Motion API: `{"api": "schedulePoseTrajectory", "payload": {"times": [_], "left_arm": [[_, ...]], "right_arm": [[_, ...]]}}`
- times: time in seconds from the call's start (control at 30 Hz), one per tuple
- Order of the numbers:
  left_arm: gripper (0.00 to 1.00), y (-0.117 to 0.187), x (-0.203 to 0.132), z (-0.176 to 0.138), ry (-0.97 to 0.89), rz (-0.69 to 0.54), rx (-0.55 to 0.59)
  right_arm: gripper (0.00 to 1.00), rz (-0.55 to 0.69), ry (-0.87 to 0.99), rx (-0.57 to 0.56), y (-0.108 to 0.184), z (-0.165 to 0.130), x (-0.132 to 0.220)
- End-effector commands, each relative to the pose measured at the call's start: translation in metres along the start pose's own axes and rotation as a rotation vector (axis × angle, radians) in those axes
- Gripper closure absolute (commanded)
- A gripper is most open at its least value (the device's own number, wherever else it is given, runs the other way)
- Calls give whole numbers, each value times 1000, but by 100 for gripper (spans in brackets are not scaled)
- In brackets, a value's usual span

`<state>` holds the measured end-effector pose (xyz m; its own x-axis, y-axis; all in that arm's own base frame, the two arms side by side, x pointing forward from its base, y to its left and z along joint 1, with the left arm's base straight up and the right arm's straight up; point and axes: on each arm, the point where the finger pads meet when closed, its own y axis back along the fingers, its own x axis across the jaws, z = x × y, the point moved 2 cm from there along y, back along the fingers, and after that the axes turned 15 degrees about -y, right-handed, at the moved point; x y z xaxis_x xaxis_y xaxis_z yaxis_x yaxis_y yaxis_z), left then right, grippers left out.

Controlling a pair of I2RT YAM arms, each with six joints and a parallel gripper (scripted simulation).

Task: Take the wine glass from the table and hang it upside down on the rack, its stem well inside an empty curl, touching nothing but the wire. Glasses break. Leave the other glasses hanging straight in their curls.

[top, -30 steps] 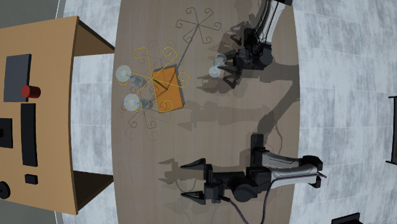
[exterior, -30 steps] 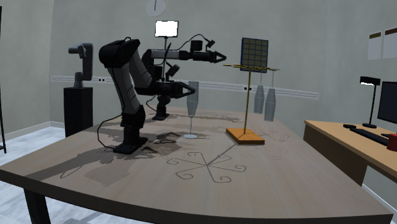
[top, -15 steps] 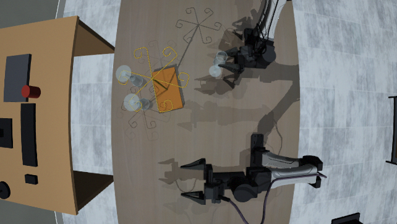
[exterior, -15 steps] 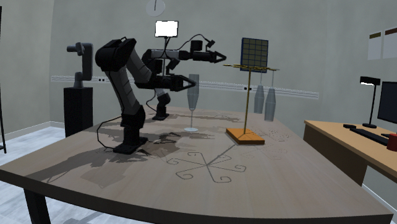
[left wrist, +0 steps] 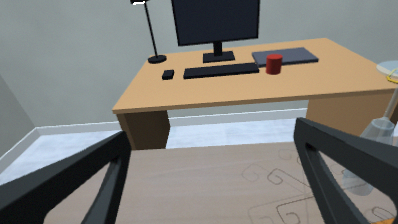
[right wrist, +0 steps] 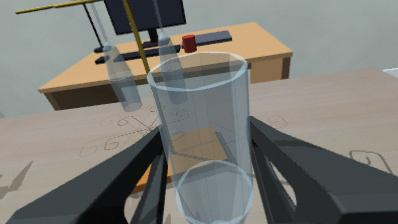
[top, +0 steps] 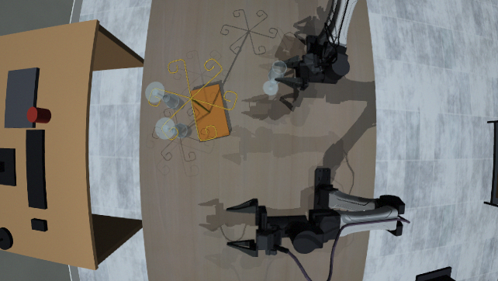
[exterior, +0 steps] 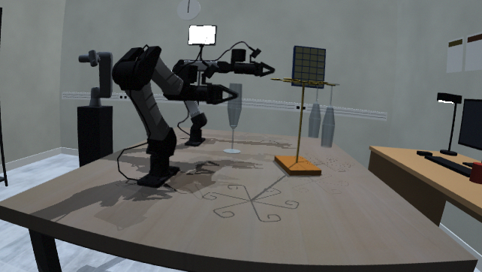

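Note:
The wine glass [top: 271, 88] [exterior: 234, 109] [right wrist: 207, 105] is upright, bowl up and foot down. My right gripper [top: 278, 71] [exterior: 236, 95] [right wrist: 206, 129] is shut on its bowl, one finger on each side. The foot looks raised above the table. The rack [top: 221, 124] [exterior: 300, 128] has an orange base, a post and gold wire arms ending in curls. One glass [top: 155, 92] [exterior: 314, 122] [right wrist: 122, 82] and another glass [top: 165, 129] [exterior: 328, 129] hang upside down on its desk side. Several curls are empty. My left gripper [top: 228, 227] [exterior: 273, 70] [left wrist: 208, 133] is open and empty, away from the glasses.
The table [top: 248, 186] [exterior: 338, 233] carries shadows of the rack and arms. A desk [top: 70, 155] [left wrist: 240, 90] with a red mug [top: 39, 115] [left wrist: 273, 64] stands beyond the rack. The held glass is on the arms' side of the rack, with space between them in the exterior view.

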<state>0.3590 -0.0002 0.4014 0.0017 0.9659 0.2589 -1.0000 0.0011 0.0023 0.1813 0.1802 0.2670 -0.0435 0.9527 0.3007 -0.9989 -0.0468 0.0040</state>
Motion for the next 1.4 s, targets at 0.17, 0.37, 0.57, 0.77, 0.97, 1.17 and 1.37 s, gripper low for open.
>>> {"api": "schedulePoseTrajectory", "payload": {"times": [0.17,0.37,0.57,0.77,0.97,1.17,1.37], "left_arm": [[0,3,3,18,-6,6,-49],[0,3,3,18,-6,6,-49],[0,3,3,18,-6,6,-49],[0,3,3,18,-6,6,-49],[0,3,3,18,-6,6,-49],[0,3,3,18,-6,6,-49],[0,3,3,18,-6,6,-49]], "right_arm": [[100,0,-64,-10,-1,13,4],[100,-14,-7,-7,-1,1,-1],[100,3,-99,-10,-3,10,8],[100,7,-271,-9,-5,13,17],[100,9,-620,-1,-13,17,41],[100,-2,-776,5,-19,15,55],[100,-6,-916,12,-24,13,68]]}}
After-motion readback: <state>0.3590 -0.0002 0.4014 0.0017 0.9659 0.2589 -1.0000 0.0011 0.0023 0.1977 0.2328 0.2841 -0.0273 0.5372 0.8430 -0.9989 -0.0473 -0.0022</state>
